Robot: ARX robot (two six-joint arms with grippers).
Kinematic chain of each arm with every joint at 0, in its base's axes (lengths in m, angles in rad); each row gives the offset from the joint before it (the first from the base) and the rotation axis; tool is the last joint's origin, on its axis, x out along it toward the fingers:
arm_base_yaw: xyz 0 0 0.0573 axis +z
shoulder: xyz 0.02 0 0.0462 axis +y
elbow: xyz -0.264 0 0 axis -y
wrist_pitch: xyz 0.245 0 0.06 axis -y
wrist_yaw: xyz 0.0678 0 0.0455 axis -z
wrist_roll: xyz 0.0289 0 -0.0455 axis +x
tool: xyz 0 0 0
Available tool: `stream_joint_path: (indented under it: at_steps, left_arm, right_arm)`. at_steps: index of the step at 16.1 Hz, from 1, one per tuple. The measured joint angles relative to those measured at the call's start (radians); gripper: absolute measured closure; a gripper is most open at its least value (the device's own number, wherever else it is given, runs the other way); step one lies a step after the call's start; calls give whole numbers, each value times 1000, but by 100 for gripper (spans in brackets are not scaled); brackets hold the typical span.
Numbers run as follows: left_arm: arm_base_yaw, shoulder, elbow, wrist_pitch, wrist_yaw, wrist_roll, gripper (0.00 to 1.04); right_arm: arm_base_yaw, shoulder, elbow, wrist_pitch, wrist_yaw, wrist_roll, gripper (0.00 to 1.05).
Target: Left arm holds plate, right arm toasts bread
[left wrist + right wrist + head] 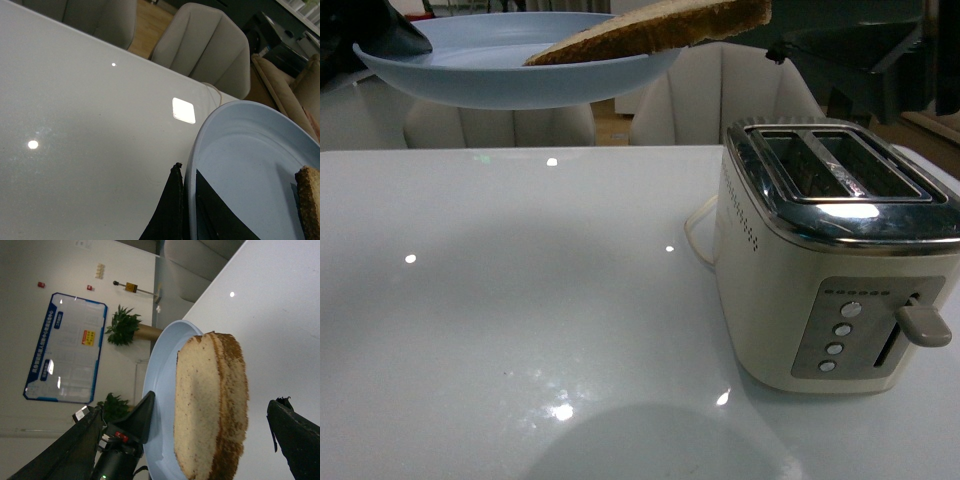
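Note:
The pale blue plate (500, 75) hangs in the air above the table's far left. My left gripper (185, 205) is shut on its rim, one finger under it and one inside; it shows as a dark shape (395, 35) in the front view. The bread (660, 30) lies on the plate and juts over the rim towards the right. In the right wrist view the bread (210, 405) sits between the wide-apart fingers of my open right gripper (187, 407), without touching either. That gripper (820, 50) hovers above and behind the toaster.
A cream and chrome toaster (840, 260) stands on the white table (520, 320) at the right, two empty slots up, lever (923, 325) raised, its cable trailing left. Pale padded chairs (720, 95) stand behind the table's far edge.

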Motion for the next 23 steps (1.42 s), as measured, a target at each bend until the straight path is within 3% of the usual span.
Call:
stream_joint_path:
  at_steps: [6, 7, 14, 15, 19, 23]
  left_arm:
    - [0, 0, 0, 0, 0, 0, 102]
    - [0, 0, 0, 0, 0, 0, 102]
    - [0, 0, 0, 0, 0, 0, 102]
    - [0, 0, 0, 0, 0, 0, 102]
    - [0, 0, 0, 0, 0, 0, 102]
    - [0, 0, 0, 0, 1, 0, 102]
  right_arm:
    - [5, 34, 25, 9, 3, 39, 6]
    - [6, 47, 37, 3, 5, 50, 11]
    - [25, 65, 77, -21, 4, 71, 94]
    - [25, 65, 82, -20, 4, 71, 101]
    - [24, 62, 88, -46, 21, 50, 102]
    - [9, -47, 94, -174, 170, -124, 102]
